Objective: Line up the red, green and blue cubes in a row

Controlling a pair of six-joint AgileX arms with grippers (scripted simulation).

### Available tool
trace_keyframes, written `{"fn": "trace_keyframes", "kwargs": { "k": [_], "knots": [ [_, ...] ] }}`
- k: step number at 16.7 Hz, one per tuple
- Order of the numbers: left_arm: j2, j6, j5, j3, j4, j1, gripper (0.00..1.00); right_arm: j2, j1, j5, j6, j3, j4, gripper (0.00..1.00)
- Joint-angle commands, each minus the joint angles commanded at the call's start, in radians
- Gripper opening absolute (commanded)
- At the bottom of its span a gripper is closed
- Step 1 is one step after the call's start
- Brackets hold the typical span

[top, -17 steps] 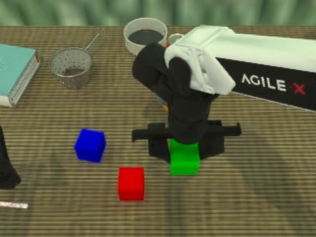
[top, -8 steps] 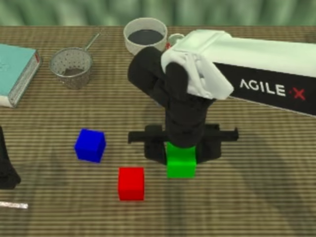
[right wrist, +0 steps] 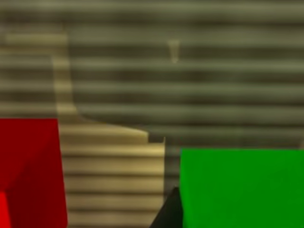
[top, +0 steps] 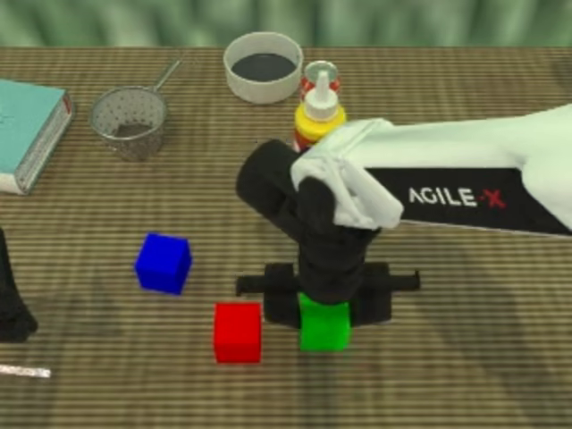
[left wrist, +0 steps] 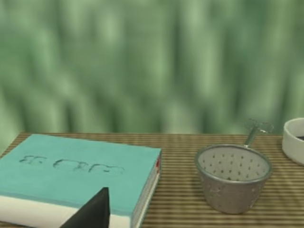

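Since a second ago my right arm has carried the green cube (top: 323,325) down and left toward the near edge of the worktop (top: 465,357), uncovering the yellow glue bottle (top: 319,109) at the far side.

Nearest me, the red cube (top: 238,332) sits on the worktop, and the green cube is now just beside it at its 3 o'clock, a narrow strip of worktop showing between them in the right wrist view. The right gripper (top: 323,306) stands over the green cube with its jaws closed on it. Whether the cube is set down or a little above the surface I cannot tell. A bit farther off, at 10 o'clock from the red cube, the blue cube (top: 164,263) lies apart and out of line. My left gripper (top: 12,308) is parked at the left edge; I cannot tell how its jaws stand.

Farther back are the strainer (top: 130,120), the book (top: 29,131) and the white bowl (top: 263,65).

By my reckoning two cubes are nearly lined up. What is left is releasing the green one and bringing the blue one into the row, likely at the red cube's 9 o'clock.
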Motion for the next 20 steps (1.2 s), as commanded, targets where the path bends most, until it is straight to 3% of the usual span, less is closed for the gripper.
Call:
{"fn": "trace_keyframes", "kwargs": {
  "k": [5,18,20],
  "knots": [
    [0.000,0.000,0.000,0.000,0.000,0.000,1.00,0.005,0.001,0.000,0.000,-0.008,0.012,0.00],
    [0.000,0.000,0.000,0.000,0.000,0.000,1.00,0.005,0.001,0.000,0.000,-0.008,0.012,0.98],
    [0.000,0.000,0.000,0.000,0.000,0.000,1.00,0.005,0.001,0.000,0.000,-0.008,0.012,1.00]
  ]
}}
